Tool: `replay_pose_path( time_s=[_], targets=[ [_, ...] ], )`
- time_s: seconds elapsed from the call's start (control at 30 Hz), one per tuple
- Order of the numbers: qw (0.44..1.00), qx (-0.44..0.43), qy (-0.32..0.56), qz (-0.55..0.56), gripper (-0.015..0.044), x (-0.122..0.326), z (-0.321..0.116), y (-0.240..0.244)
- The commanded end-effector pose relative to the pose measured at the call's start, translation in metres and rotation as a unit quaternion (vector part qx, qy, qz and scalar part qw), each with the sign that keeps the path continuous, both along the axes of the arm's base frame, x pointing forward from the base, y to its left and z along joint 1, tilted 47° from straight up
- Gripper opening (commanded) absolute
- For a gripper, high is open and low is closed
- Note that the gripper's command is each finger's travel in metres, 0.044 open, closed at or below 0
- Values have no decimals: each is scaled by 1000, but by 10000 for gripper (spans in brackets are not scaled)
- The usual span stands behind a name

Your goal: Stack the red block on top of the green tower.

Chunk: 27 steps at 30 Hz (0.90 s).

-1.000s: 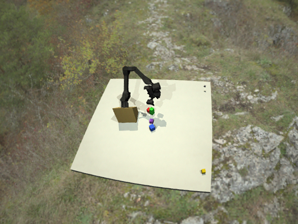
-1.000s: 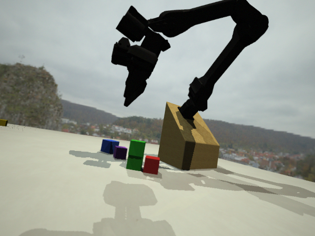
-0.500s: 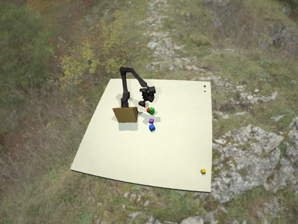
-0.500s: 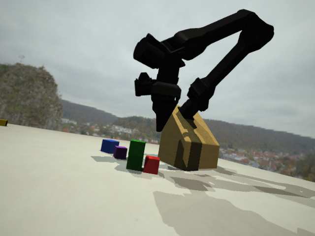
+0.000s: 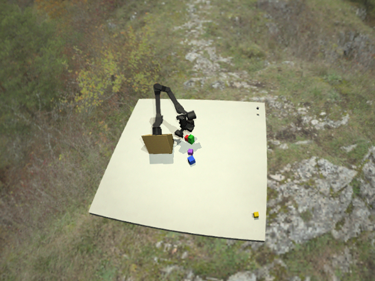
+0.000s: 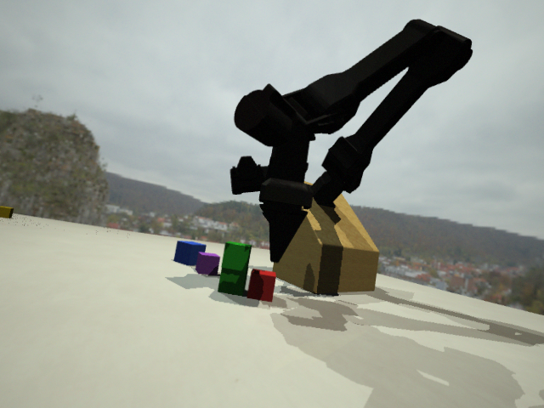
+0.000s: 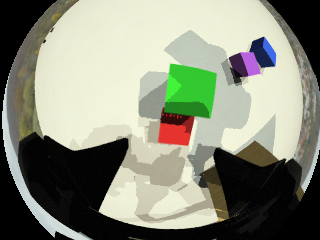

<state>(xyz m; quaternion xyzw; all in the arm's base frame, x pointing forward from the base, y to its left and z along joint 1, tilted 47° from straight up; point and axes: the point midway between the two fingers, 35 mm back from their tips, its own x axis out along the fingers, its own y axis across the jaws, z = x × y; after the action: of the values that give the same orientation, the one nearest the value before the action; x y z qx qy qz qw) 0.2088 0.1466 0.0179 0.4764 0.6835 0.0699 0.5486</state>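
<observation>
Gripper point(image 6: 275, 257) hanging wide, empty, pointing down at centre frame over red block point(image 6: 262, 285), likely lining up a grasp. Block sitting on table, touching green tower point(image 6: 235, 268) at its right.

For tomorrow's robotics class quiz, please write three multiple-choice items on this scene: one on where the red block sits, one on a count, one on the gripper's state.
1. Where is the red block?
A. On the table beside the green tower
B. On top of the green tower
C. Between the fingers

2. How many blocks make up the green tower?
A. One
B. Two
C. Four

3. What state is the gripper in?
A. Shut on the red block
B. Shut on nothing
C. Open, holding nothing

Answers:
1 A: the exterior view shows it on the table, right next to the tower's base.
2 B: a seam splits the tower into two green cubes.
3 C: the wrist view shows its fingers spread wide with nothing between them.
</observation>
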Motion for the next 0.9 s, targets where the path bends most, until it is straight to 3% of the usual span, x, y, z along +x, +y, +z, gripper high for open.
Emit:
replay_pose_path(
  time_s=[0.0,0.87],
  targets=[
    [1000,-1,2,-3,440,-2,-7,5],
    [1000,-1,3,-3,440,0,-31,31]
  ],
)
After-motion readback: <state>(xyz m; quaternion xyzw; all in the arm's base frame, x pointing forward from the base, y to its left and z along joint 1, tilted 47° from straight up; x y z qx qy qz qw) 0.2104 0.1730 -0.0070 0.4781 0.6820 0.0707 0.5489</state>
